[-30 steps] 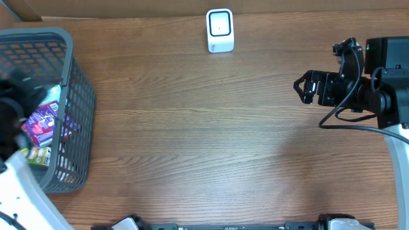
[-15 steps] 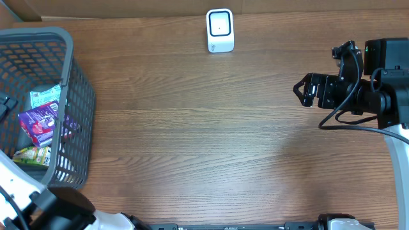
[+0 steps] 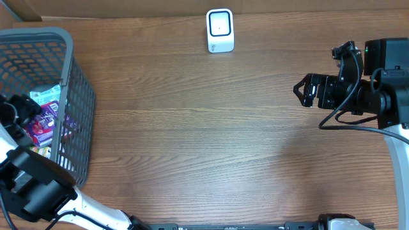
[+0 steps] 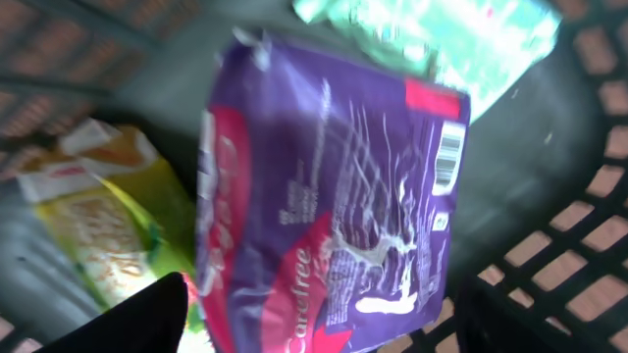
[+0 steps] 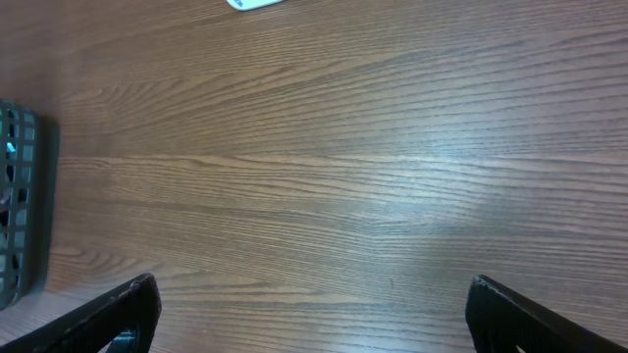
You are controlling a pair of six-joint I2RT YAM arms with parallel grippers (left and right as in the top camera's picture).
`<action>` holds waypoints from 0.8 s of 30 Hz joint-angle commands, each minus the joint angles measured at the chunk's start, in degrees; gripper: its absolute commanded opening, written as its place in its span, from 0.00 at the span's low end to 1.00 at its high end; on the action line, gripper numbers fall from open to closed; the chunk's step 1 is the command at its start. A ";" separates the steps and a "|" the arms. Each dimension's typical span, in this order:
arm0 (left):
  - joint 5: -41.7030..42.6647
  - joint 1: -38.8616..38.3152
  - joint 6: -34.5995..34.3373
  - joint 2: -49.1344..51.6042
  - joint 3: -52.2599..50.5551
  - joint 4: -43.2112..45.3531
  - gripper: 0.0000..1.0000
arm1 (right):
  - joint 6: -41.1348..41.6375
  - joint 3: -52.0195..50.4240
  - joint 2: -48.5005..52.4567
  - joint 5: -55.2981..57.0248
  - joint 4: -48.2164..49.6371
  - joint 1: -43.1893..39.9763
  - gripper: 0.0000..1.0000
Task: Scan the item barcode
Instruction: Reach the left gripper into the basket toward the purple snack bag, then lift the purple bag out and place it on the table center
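Since half a second ago the left gripper (image 3: 18, 105) has swung back over the grey plastic mesh basket (image 3: 75, 89). The purple glossy plastic packet (image 4: 334, 196) lies flat inside the basket, barcode (image 4: 448, 157) up, between that gripper's spread fingers; contact cannot be told. A yellow snack packet (image 4: 98, 226) and a pale green packet (image 4: 432, 29) lie beside it in the basket. The right gripper (image 5: 314, 314), jaws wide, hangs well outside the basket, unchanged.

A purple packet (image 4: 334, 196) with a pink band and white script lies slanted in the dark mesh basket (image 4: 579, 284). Its barcode (image 4: 448, 157) sits near the upper right corner. A yellow-green packet (image 4: 98, 226) lies to its left and a mint-green packet (image 4: 442, 29) above it. The left gripper (image 4: 334, 322) has its dark fingertips (image 4: 147, 314) spread wide at the purple packet's lower end.
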 commanded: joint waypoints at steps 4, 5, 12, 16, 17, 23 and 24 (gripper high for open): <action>-2.25 -0.63 0.44 -0.44 -7.76 4.35 0.75 | -0.28 1.11 -0.57 -0.50 -0.28 -0.15 1.00; -3.34 -0.90 -0.61 -0.44 -9.55 5.70 0.75 | -0.26 1.11 -0.57 -0.48 -0.24 -0.15 1.00; -8.17 -1.42 -5.40 -0.57 -14.71 8.76 0.04 | -0.26 1.11 -0.57 -0.50 -0.37 -0.15 1.00; -6.56 -1.42 -5.35 -0.68 -8.26 4.74 0.04 | -0.26 1.11 -0.57 -0.50 -0.35 -0.15 1.00; -5.86 -1.44 -5.33 -0.68 -5.88 3.37 0.04 | -0.24 1.11 -0.57 -0.50 -0.28 -0.15 1.00; -3.61 -2.58 -3.37 -0.94 14.93 -8.35 0.04 | -0.24 1.11 -0.57 -0.50 -0.22 -0.15 1.00; -3.58 -2.97 -3.39 -1.07 18.80 -10.32 0.04 | -0.24 1.11 -0.57 -0.50 -0.17 -0.15 1.00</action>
